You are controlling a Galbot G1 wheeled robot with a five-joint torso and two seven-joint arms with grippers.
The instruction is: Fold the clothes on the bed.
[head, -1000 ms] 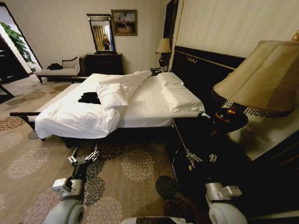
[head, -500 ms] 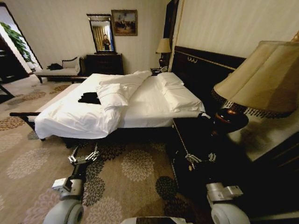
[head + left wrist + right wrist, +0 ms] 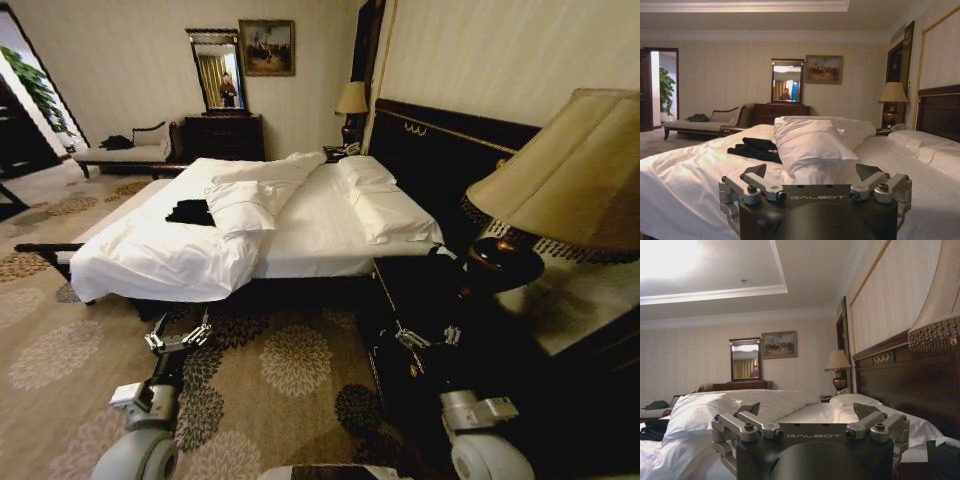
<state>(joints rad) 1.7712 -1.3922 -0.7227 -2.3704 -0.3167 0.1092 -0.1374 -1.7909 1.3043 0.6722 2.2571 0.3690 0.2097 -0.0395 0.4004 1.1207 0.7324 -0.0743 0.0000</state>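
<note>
Shirt (image 3: pixel 191 211) lies bunched on the bed's (image 3: pixel 310 235) far-left side beside a pillow (image 3: pixel 240 203), well ahead of both grippers, nearer the left gripper (image 3: pixel 178 337) than the right gripper (image 3: pixel 428 338); both sets of jaws spread, empty, held level at about bed height or above.
</note>
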